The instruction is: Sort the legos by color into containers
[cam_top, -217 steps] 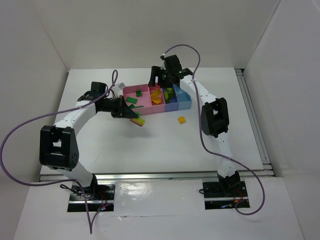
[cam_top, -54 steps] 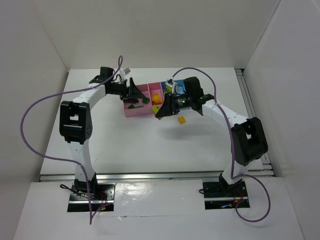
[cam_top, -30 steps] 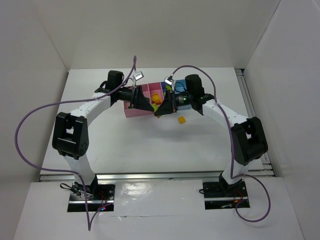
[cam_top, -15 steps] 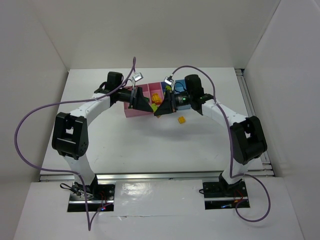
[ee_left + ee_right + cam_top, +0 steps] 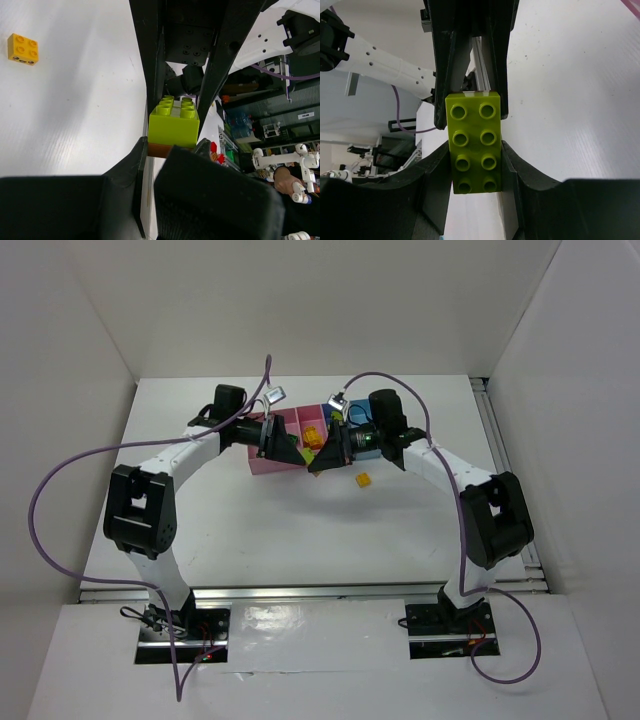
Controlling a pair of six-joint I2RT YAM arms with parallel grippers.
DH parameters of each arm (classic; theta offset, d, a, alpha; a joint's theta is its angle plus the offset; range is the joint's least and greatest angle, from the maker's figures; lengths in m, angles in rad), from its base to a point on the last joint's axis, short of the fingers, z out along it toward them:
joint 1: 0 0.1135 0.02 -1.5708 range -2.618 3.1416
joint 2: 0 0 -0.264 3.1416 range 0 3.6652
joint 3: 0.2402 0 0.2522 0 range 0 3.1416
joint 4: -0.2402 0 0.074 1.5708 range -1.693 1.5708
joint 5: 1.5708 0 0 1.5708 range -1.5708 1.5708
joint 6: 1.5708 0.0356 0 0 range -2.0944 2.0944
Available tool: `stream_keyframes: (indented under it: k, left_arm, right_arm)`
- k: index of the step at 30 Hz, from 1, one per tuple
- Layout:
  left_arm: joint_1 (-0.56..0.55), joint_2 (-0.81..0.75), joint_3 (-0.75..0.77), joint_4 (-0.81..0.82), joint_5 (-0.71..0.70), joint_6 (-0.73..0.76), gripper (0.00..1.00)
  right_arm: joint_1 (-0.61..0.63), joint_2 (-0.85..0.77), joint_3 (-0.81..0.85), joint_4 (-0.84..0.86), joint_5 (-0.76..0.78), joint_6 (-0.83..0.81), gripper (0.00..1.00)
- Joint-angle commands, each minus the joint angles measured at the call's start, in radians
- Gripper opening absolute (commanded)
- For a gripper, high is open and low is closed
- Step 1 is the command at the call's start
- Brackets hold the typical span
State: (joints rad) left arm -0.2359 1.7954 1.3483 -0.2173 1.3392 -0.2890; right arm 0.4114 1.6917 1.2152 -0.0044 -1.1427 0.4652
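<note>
Since the left gripper (image 5: pixel 290 452) swung off the containers (image 5: pixel 262 464) to meet the right gripper (image 5: pixel 318 458), both have hung almost still, tip to tip just before the bins. The right fingers pinch the lime brick (image 5: pixel 474 150), and the left seem clamped on the brown brick (image 5: pixel 161 149) beneath it, though that view is cramped. The stack probably needs pulling apart next, and a yellow brick (image 5: pixel 364 480) lies loose nearby.

place: robotics lab | cues: white enclosure (image 5: pixel 90 330), aluminium rail (image 5: pixel 300 592), cluttered equipment (image 5: pixel 280 107) behind
</note>
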Motion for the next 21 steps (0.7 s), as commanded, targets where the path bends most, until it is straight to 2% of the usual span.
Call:
stream_keyframes:
  k: [1,2,5,10,12,13,16,19,21]
  left_arm:
    - [-0.005,-0.042,0.023,-0.021,0.023,0.063,0.00]
    - [-0.005,-0.042,0.023,-0.030,0.023,0.063,0.00]
    - [0.004,-0.042,0.023,-0.030,0.014,0.073,0.00]
    - [0.004,-0.051,0.023,-0.039,0.014,0.073,0.00]
    - [0.004,-0.051,0.023,-0.039,0.014,0.073,0.00]
    - [0.004,-0.051,0.023,-0.039,0.014,0.073,0.00]
    - [0.014,-0.060,0.023,-0.039,0.014,0.073,0.00]
    - [0.014,-0.060,0.032,-0.039,0.014,0.073,0.00]
    - [0.014,-0.060,0.032,-0.039,0.014,0.073,0.00]
  right_arm:
    - [-0.016,-0.004,0.026,0.109,0.003,0.043,0.45]
    - [-0.016,-0.004,0.026,0.122,0.003,0.053,0.52]
    - [-0.016,-0.004,0.026,0.132,-0.006,0.065,0.58]
    - [-0.016,-0.004,0.006,0.190,-0.015,0.102,0.59]
    - [-0.016,-0.004,0.006,0.190,-0.015,0.102,0.56]
    - [-0.016,-0.004,0.006,0.190,-0.015,0.102,0.51]
    - [-0.016,-0.004,0.006,0.156,-0.025,0.090,0.49]
    - [-0.016,0.020,0.006,0.132,-0.038,0.072,0.57]
    - [-0.016,0.020,0.006,0.123,-0.038,0.072,0.59]
